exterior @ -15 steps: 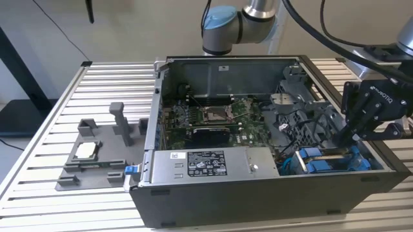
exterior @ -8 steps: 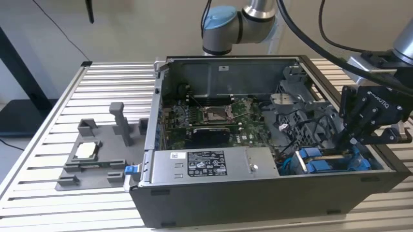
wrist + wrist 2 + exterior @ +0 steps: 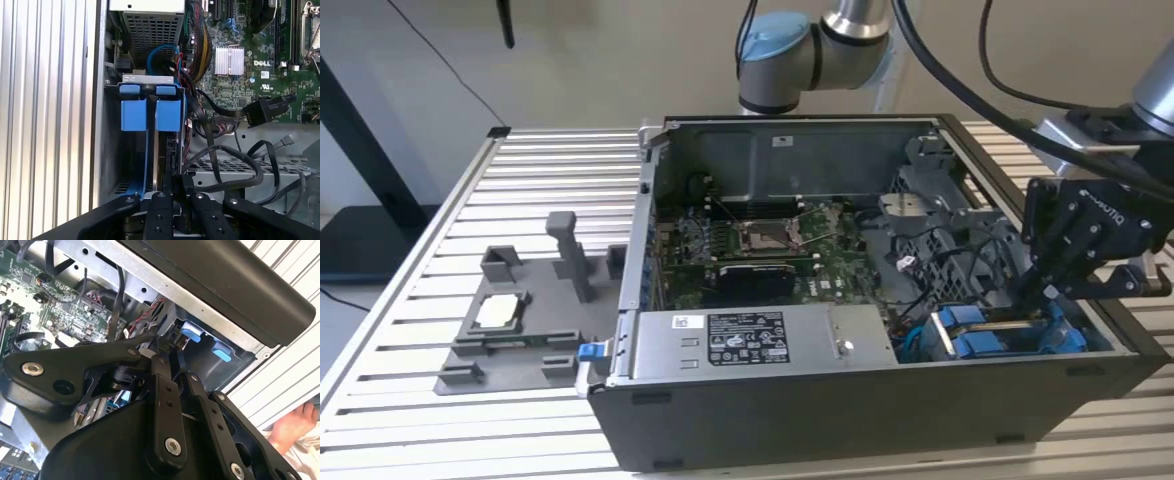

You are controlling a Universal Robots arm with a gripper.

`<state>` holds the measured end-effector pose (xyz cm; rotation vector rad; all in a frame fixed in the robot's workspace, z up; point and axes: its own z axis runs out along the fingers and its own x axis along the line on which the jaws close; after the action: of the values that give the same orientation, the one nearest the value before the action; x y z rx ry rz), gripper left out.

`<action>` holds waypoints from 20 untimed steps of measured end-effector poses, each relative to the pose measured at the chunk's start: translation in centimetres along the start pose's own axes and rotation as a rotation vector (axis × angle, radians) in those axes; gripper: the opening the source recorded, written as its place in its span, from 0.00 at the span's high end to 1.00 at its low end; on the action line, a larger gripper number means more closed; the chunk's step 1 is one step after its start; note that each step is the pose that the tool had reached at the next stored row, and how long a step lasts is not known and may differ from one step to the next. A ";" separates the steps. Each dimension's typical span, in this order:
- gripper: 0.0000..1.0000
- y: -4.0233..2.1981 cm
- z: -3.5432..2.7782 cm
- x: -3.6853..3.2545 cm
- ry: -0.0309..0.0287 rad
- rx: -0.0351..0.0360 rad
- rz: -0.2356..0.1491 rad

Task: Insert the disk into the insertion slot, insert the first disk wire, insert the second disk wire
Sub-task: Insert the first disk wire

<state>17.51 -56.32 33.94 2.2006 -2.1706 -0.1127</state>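
Above the insertion slot (image 3: pixel 1003 338), end effector (image 3: pixel 1042 296), grip nearly closed, white-stickered power supply (image 3: pixel 761 345) beside.

We're looking at an open black metal tower computer case (image 3: pixel 854 420) lying on a slatted aluminium table (image 3: pixel 400 330). A green motherboard (image 3: pixel 761 250) and a silver power-supply box (image 3: pixel 761 345) are sitting inside. A grey plastic fixture tray (image 3: pixel 520 340) is sitting beside the case, on the exterior view's left. In the second wrist view, a person's hand (image 3: pixel 295 422) is showing beyond the case.
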 end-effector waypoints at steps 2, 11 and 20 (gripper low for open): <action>0.81 0.00 0.12 0.01 0.0000 0.0016 0.000; 0.81 -0.07 0.99 0.02 0.0008 0.0036 0.000; 0.73 -0.09 1.13 0.02 -0.0012 0.0036 0.000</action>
<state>17.50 -56.32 32.81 2.2030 -2.1731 -0.1103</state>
